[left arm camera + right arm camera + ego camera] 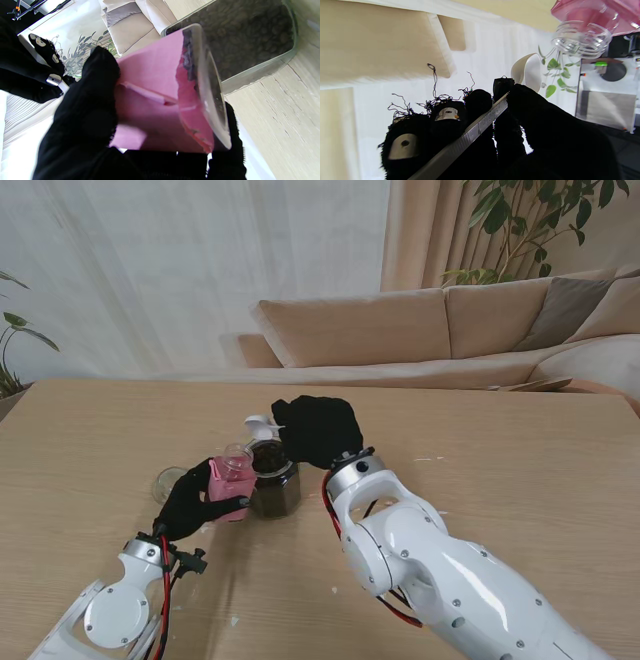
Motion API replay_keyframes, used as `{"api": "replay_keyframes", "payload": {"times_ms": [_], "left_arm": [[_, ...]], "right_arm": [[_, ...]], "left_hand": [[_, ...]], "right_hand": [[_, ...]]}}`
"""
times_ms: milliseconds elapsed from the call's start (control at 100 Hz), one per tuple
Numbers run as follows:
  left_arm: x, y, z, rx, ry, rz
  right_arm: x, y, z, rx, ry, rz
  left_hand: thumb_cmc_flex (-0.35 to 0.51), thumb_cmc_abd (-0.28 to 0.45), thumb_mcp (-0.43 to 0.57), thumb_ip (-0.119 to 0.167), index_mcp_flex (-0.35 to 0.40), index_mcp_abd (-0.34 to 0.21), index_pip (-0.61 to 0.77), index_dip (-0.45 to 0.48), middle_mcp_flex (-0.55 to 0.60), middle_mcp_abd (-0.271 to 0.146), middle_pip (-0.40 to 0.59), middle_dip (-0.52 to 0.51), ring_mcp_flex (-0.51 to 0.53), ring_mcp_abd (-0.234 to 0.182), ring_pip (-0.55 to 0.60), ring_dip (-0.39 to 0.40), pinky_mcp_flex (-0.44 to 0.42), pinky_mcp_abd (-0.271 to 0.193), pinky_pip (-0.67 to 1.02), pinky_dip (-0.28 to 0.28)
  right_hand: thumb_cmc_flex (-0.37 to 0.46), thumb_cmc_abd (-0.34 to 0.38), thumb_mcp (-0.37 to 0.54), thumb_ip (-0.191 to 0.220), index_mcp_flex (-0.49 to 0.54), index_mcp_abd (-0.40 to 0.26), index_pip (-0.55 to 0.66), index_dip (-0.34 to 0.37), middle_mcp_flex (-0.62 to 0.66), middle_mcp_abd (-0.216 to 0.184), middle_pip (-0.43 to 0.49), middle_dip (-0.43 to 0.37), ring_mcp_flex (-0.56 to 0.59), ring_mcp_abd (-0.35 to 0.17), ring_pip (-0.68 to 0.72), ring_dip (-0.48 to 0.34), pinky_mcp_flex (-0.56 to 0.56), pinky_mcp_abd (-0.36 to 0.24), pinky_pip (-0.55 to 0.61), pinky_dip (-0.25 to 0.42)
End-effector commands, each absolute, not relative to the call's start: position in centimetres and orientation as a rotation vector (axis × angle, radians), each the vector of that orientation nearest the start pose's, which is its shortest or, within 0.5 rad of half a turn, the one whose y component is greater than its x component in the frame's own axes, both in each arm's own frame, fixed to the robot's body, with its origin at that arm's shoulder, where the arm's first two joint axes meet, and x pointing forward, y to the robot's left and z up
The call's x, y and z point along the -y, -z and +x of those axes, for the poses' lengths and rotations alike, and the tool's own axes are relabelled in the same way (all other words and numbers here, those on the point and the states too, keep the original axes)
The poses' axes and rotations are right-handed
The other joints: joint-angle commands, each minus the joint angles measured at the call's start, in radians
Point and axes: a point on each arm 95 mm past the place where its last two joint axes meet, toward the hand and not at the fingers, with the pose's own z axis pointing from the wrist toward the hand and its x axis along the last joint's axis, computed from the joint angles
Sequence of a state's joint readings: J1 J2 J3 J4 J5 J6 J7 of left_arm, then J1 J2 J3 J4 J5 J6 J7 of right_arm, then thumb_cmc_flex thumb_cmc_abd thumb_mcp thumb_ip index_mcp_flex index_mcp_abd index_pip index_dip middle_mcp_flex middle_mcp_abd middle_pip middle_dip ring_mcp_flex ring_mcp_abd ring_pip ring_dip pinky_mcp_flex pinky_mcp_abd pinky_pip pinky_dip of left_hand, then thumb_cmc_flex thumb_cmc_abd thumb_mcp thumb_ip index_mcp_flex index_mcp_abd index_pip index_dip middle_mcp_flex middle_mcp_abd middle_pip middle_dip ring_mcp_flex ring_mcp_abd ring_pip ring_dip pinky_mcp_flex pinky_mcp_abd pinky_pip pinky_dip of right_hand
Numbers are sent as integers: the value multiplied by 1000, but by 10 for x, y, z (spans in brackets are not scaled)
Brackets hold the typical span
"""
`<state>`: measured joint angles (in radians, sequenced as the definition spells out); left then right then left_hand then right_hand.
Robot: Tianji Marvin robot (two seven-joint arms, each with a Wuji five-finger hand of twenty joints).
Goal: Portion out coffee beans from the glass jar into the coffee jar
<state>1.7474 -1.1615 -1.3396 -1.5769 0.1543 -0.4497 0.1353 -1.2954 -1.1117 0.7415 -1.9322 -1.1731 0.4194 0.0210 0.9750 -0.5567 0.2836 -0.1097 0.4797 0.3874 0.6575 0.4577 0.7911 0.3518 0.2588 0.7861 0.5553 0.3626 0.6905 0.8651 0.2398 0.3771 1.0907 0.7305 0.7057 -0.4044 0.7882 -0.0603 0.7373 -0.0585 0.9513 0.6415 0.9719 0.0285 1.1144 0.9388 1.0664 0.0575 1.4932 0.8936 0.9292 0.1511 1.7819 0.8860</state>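
Fingers [85,120] of both hands are clamping: one set on the pink jar, the other on a scoop handle.

Nearest the tabletop's near edge, the left hand [188,500] is wrapping its fingers around the pink-wrapped coffee jar [232,484], holding it off the table and tilting it so its open mouth is pointing toward the glass jar [274,478]. That glass jar, dark with coffee beans [240,37], is standing just beside it near the tabletop's middle. Farther on, the right hand [318,430] is gripping the handle of a white scoop [527,71] over the glass jar; whether beans are sitting in the scoop is hidden. To the left, a clear lid [168,482] is lying on the wood. Both jars are probably rigid, smooth and breakable, so gripping around the wrapped body looks safest.
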Motion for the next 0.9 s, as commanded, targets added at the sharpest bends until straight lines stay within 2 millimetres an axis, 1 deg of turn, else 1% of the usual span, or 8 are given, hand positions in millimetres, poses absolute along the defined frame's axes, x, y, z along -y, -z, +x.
{"api": "replay_keyframes", "payload": {"times_ms": [0, 70, 90, 120, 250, 510, 730, 890], "left_arm": [[-18, 340, 346, -761, 2360, -1762], [-19, 340, 343, -763, 2379, -1753], [-19, 340, 342, -764, 2383, -1751], [-20, 340, 340, -764, 2391, -1748], [-21, 341, 333, -771, 2418, -1738], [-24, 343, 319, -805, 2451, -1733], [-26, 344, 313, -826, 2461, -1740], [-28, 345, 309, -838, 2464, -1737]], "right_arm": [[-163, 190, 358, -1379, -1637, 860], [-154, 190, 354, -1369, -1636, 946], [-151, 191, 352, -1367, -1635, 972], [-147, 193, 350, -1364, -1633, 1015], [-129, 207, 342, -1350, -1600, 1175], [-103, 254, 331, -1395, -1502, 1486], [-93, 292, 328, -1450, -1421, 1715], [-88, 318, 326, -1489, -1353, 1827]], "left_hand": [[283, 166, 250, 10, 70, -206, 195, 60, 60, -125, 110, 68, -13, -21, 2, 3, 3, -20, 4, 5], [283, 166, 250, 11, 70, -206, 196, 60, 61, -125, 110, 69, -13, -20, 3, 3, 5, -21, 5, 6], [283, 167, 250, 11, 69, -206, 196, 60, 60, -125, 109, 68, -13, -20, 2, 3, 5, -21, 5, 6], [283, 166, 249, 11, 70, -206, 197, 61, 62, -125, 110, 69, -13, -21, 3, 3, 5, -21, 5, 6], [283, 166, 249, 11, 71, -207, 197, 61, 62, -125, 110, 69, -12, -20, 3, 3, 5, -20, 5, 6], [283, 166, 248, 11, 70, -207, 197, 60, 63, -126, 109, 68, -11, -21, 1, 2, 6, -19, 4, 6], [283, 166, 248, 12, 70, -207, 197, 59, 62, -125, 107, 68, -11, -21, 1, 2, 7, -21, 4, 5], [283, 166, 247, 12, 70, -207, 197, 59, 63, -126, 107, 69, -10, -23, 2, 2, 8, -21, 3, 4]], "right_hand": [[28, 18, 17, 46, 19, -24, 21, 5, 40, -35, 19, 22, 27, -4, 25, 9, 19, -44, 221, -10], [30, 19, 17, 46, 19, -23, 21, 4, 39, -35, 19, 22, 26, -1, 25, 9, 19, -43, 221, -10], [30, 19, 16, 45, 19, -21, 22, 4, 36, -19, 19, 22, 25, 1, 26, 10, 19, -43, 221, -11], [32, 19, 16, 45, 18, -20, 22, 3, 33, -13, 20, 23, 23, 3, 27, 10, 19, -42, 221, -11], [36, 19, 13, 44, 18, -11, 22, 1, 32, -13, 23, 23, 23, 12, 31, 11, 14, -33, 223, -10], [44, 22, 9, 43, 15, -1, 24, -2, 28, -8, 26, 21, 17, 23, 35, 13, 9, -23, 222, -7], [46, 24, 7, 44, 11, 3, 26, -3, 23, -6, 31, 20, 13, 26, 39, 13, 6, -15, 220, -2], [46, 25, 6, 45, 9, 5, 28, -3, 21, -6, 34, 19, 12, 27, 41, 12, 6, -14, 219, 0]]}}
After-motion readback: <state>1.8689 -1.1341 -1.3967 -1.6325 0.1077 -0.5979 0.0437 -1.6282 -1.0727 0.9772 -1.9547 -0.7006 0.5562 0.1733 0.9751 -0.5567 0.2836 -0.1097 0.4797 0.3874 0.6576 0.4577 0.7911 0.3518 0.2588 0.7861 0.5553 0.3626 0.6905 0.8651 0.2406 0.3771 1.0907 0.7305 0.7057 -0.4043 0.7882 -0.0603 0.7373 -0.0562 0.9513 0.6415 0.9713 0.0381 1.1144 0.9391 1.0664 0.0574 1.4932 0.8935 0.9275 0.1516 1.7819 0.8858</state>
